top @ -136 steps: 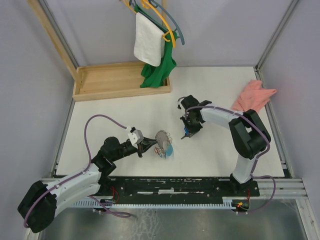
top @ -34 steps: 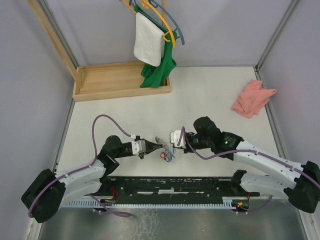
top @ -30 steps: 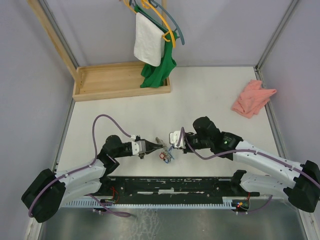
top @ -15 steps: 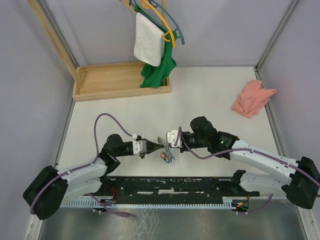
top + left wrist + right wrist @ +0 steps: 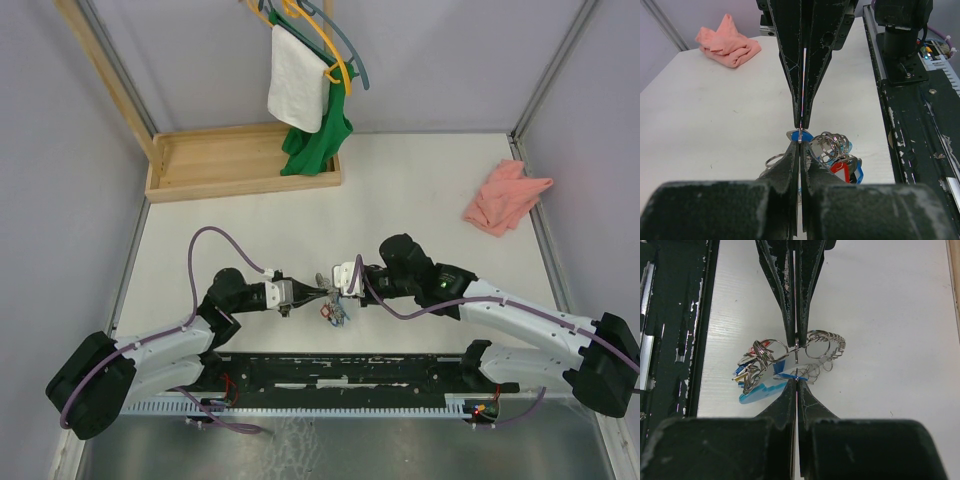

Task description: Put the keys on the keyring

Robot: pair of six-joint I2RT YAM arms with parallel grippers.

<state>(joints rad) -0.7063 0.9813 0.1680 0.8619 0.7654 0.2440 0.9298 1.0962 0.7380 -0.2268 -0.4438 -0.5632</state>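
My left gripper (image 5: 320, 291) is shut on a ring of the keyring bundle (image 5: 333, 310), several steel rings with coloured tags hanging well above the table. My right gripper (image 5: 337, 288) is shut and meets it tip to tip, pinching the blue-headed key (image 5: 803, 135). In the left wrist view my left gripper (image 5: 799, 142) nips a thin metal edge, with the rings (image 5: 832, 145) and a red tag-like head (image 5: 840, 167) to its right. In the right wrist view my right gripper (image 5: 797, 379) holds the blue key (image 5: 788, 375) under the rings (image 5: 820, 344).
A pink cloth (image 5: 505, 195) lies at the far right. A wooden tray (image 5: 240, 160) stands at the back left, with a white towel (image 5: 297, 90) and a green garment (image 5: 318, 140) on hangers above it. The black base rail (image 5: 350, 368) runs along the near edge.
The right arm came from the table's middle to the left gripper. Over the last second both grippers closed the gap and now touch tip to tip over the bundle.
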